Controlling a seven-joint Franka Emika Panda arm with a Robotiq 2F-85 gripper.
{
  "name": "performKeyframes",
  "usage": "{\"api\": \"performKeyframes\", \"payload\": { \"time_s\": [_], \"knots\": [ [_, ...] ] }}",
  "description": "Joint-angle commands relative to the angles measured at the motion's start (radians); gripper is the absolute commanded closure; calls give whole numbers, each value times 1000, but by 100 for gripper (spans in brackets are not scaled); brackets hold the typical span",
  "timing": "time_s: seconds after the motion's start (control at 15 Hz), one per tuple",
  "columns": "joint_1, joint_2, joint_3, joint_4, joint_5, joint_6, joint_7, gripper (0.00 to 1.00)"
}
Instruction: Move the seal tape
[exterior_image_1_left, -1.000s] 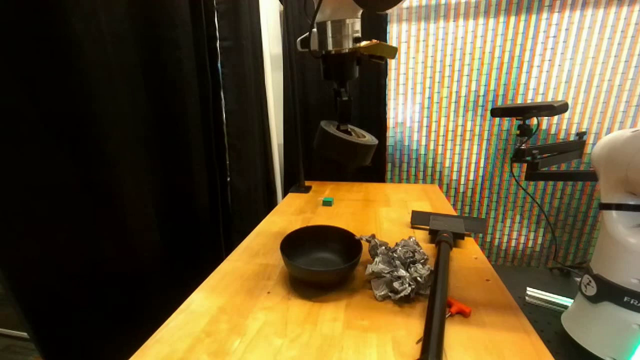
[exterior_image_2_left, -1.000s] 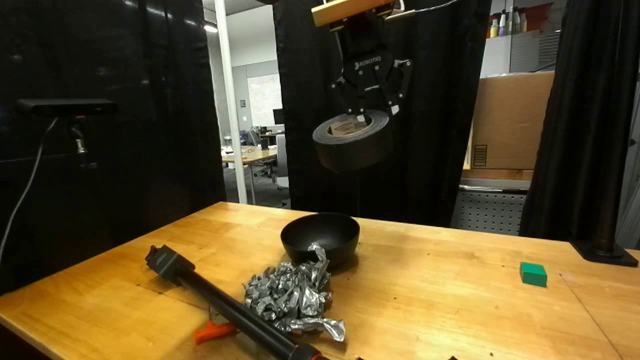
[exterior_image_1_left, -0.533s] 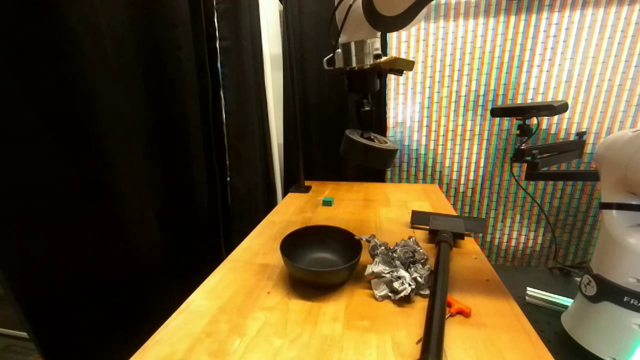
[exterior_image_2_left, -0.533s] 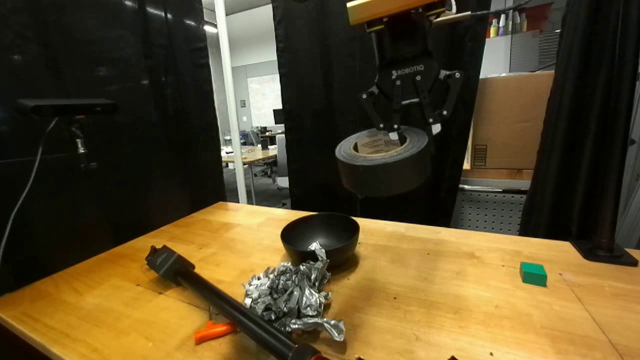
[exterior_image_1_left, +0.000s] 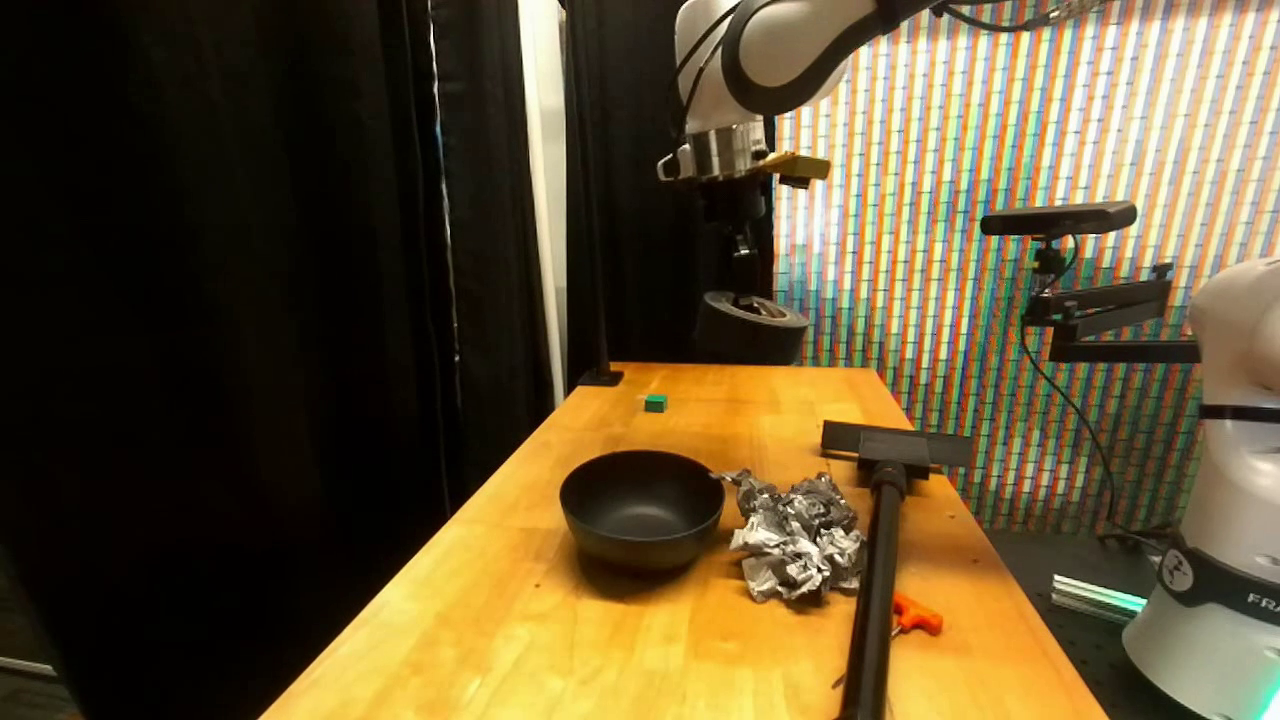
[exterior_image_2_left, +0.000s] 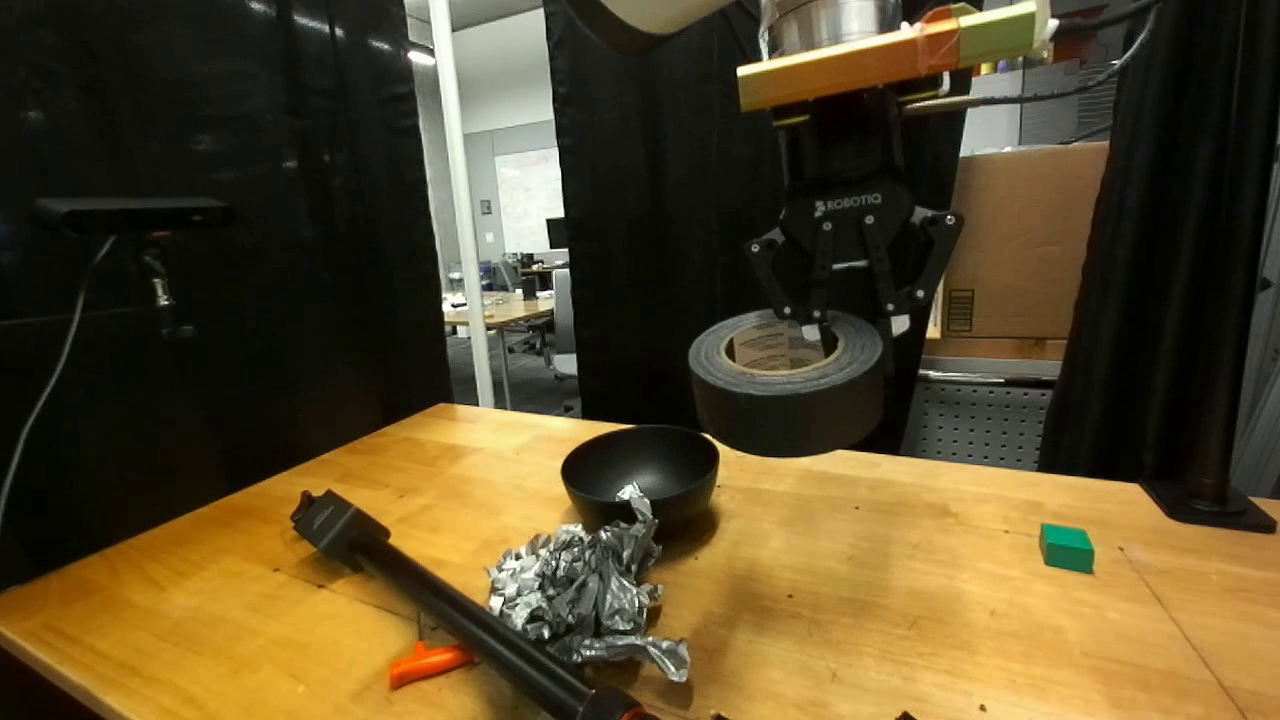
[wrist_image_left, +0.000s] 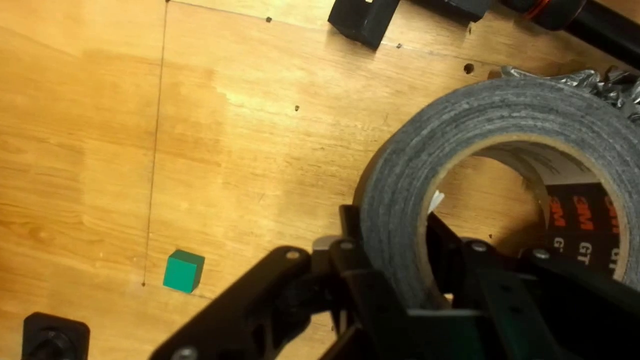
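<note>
The seal tape (exterior_image_2_left: 790, 415), a wide dull grey ring with a cardboard core, hangs in the air above the wooden table. It also shows in an exterior view (exterior_image_1_left: 752, 338) and in the wrist view (wrist_image_left: 392, 190). It is slightly tilted. My gripper (exterior_image_2_left: 856, 328) is shut on the tape's wall, one finger inside the core and one outside. The black round bowl (exterior_image_2_left: 640, 475) stands on the table, below and left of the tape in both exterior views. The crumpled silver foil (exterior_image_2_left: 590, 590) lies beside the bowl; its edge shows in the wrist view (wrist_image_left: 585, 80).
A small green block (exterior_image_2_left: 1066, 548) lies on the table, also in the wrist view (wrist_image_left: 182, 271). A long black pole-like tool (exterior_image_1_left: 880, 560) lies beside the foil, with an orange-handled tool (exterior_image_2_left: 428, 664) next to it. A black post base (exterior_image_2_left: 1207, 507) stands near the table edge.
My gripper has carried the tape to the right and down in both exterior views, lower over the table. The tape is less tilted. The bowl, foil and green block have not moved.
</note>
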Motion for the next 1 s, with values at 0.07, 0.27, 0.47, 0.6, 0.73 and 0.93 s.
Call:
{"api": "performKeyframes", "payload": {
  "time_s": [0.07,0.27,0.47,0.6,0.73,0.93],
  "knots": [
    [0,64,11,31,38,34,-48,92],
    [6,129,30,63,50,53,-60,92],
    [6,184,53,95,64,73,-76,92],
    [-1,224,63,109,58,87,-87,92],
    [-7,255,70,121,59,95,-99,92],
    [-19,297,72,143,57,97,-110,92]
  ]
}}
